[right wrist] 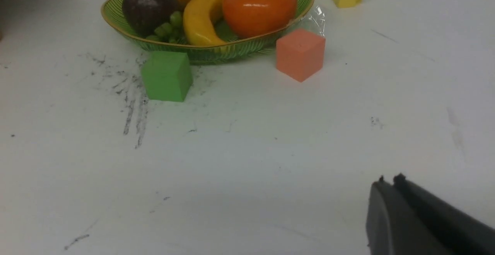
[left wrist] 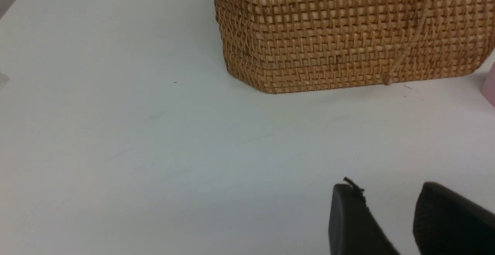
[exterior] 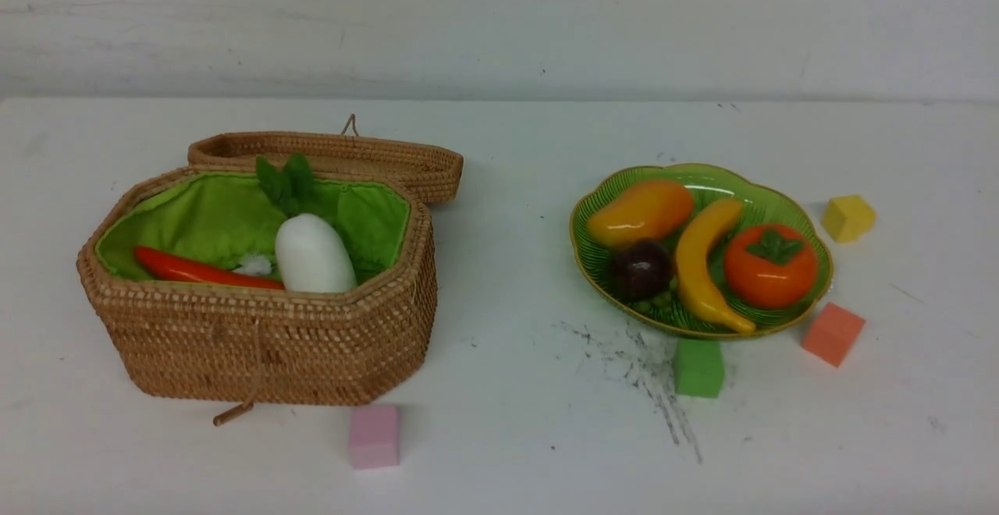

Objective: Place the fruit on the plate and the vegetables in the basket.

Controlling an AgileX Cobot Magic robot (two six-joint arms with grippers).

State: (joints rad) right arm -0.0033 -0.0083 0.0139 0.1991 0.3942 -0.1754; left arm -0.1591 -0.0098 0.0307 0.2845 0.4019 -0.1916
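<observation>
On the left stands the woven basket (exterior: pixel 265 343) with green lining. A white radish (exterior: pixel 314 253) and a red pepper (exterior: pixel 199 269) lie inside it. The green plate (exterior: pixel 774 203) on the right holds a mango (exterior: pixel 641 211), a mangosteen (exterior: pixel 640 269), a banana (exterior: pixel 702 261) and a persimmon (exterior: pixel 770 265). Neither arm shows in the front view. My left gripper (left wrist: pixel 386 187) hovers over bare table short of the basket (left wrist: pixel 348 34), open and empty. My right gripper (right wrist: pixel 388 179) is shut on nothing, well short of the plate (right wrist: pixel 216 50).
The basket's lid (exterior: pixel 351 160) lies open behind it. Foam cubes sit on the table: pink (exterior: pixel 374 435) in front of the basket, green (exterior: pixel 698 367), orange (exterior: pixel 833 333) and yellow (exterior: pixel 847 217) around the plate. Black scuff marks (exterior: pixel 648 374) streak the table beside the green cube.
</observation>
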